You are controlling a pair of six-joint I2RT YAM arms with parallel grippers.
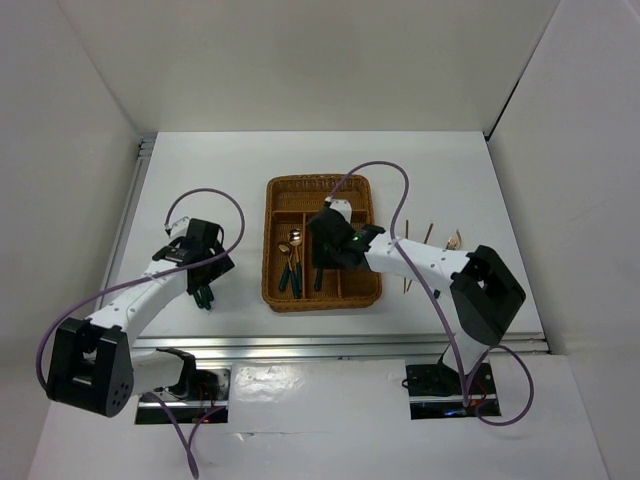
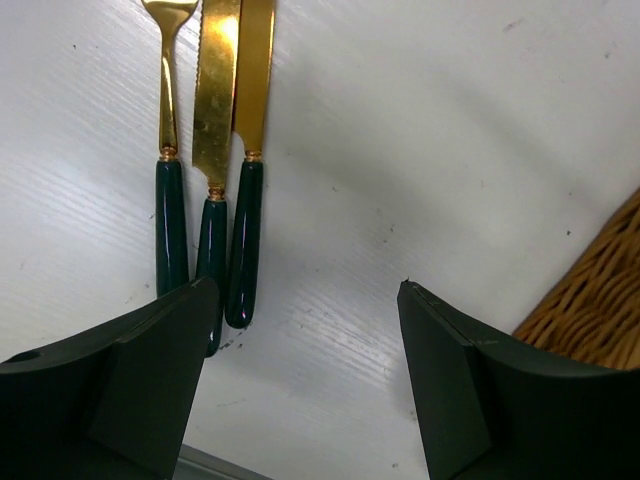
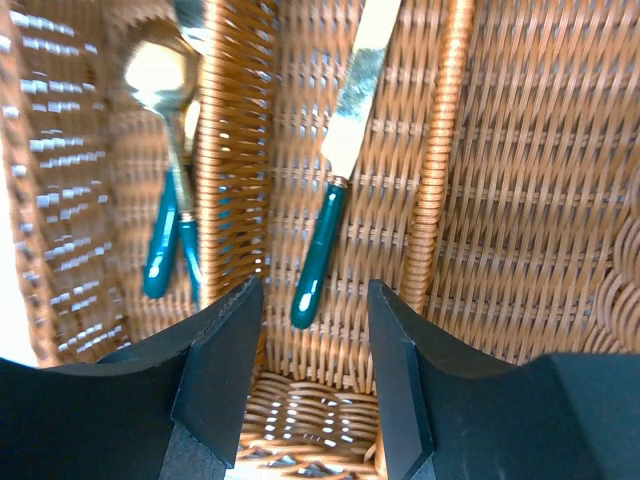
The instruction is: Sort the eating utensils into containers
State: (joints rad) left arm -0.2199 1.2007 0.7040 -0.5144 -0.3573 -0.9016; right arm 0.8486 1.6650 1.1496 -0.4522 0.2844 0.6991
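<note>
In the left wrist view a gold fork (image 2: 167, 95) and two gold knives (image 2: 216, 100) with dark green handles lie side by side on the white table. My left gripper (image 2: 305, 300) is open just beside their handle ends, which lie by its left finger (image 2: 165, 350), and it holds nothing. My right gripper (image 3: 315, 290) hangs open over the wicker tray (image 1: 372, 285). A knife (image 3: 345, 140) lies free in the middle slot, its handle end just beyond the fingertips. Two spoons (image 3: 165, 80) lie in the slot to its left.
Thin tan chopsticks (image 1: 408, 256) and a gold-headed utensil (image 1: 453, 240) lie on the table right of the tray. A corner of the tray (image 2: 590, 310) shows at the right of the left wrist view. Purple cables loop over both arms.
</note>
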